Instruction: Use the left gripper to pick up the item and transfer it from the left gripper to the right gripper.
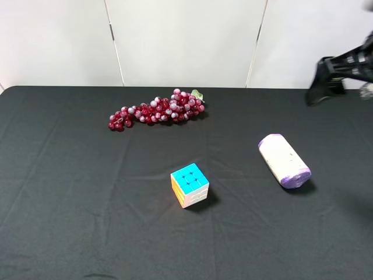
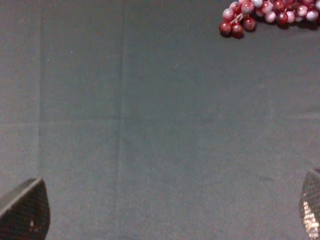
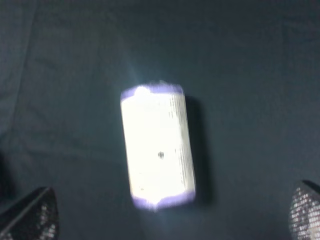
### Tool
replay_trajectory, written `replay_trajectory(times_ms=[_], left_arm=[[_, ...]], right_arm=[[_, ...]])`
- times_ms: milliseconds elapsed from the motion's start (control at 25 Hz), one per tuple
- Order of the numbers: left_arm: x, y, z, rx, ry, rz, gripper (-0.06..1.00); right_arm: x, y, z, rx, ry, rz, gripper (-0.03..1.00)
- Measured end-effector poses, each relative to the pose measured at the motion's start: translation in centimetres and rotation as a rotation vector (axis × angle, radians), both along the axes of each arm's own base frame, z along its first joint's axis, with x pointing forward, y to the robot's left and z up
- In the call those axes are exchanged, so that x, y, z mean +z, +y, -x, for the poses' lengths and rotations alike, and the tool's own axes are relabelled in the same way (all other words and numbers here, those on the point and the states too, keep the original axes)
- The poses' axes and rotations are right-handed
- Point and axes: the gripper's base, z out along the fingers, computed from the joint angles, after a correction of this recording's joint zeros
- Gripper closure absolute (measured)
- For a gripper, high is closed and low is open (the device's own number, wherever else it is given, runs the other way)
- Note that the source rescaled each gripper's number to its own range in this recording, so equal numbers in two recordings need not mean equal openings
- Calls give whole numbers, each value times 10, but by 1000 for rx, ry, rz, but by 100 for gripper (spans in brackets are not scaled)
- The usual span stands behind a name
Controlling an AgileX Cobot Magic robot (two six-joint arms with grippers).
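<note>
The item (image 1: 284,160) lies on its side on the black cloth at the right: a cream-white cylinder with purple ends. In the right wrist view the item (image 3: 157,146) lies in the middle, blurred and overexposed. My right gripper (image 3: 167,216) is open and empty above it, apart from it. In the exterior view the right gripper (image 1: 320,86) hangs at the far right, beyond the item. My left gripper (image 2: 167,216) is open and empty over bare cloth. It is out of the exterior view.
A bunch of dark red grapes (image 1: 157,109) lies at the back centre and also shows in the left wrist view (image 2: 270,14). A multicoloured puzzle cube (image 1: 189,185) stands mid-table, left of the item. A black cloth (image 1: 70,192) covers the table.
</note>
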Motion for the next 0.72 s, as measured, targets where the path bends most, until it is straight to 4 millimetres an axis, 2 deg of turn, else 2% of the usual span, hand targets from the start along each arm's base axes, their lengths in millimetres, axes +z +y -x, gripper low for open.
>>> replay_trajectory(times_ms=[320, 600, 720], left_arm=[[0, 0, 0, 0, 0, 0, -6], [0, 0, 0, 0, 0, 0, -6], [0, 0, 0, 0, 0, 0, -6]], right_arm=[[34, -15, 65, -36, -8, -25, -3], [63, -28, 121, -68, -208, -105, -3], [66, -34, 148, -71, -283, -131, -3]])
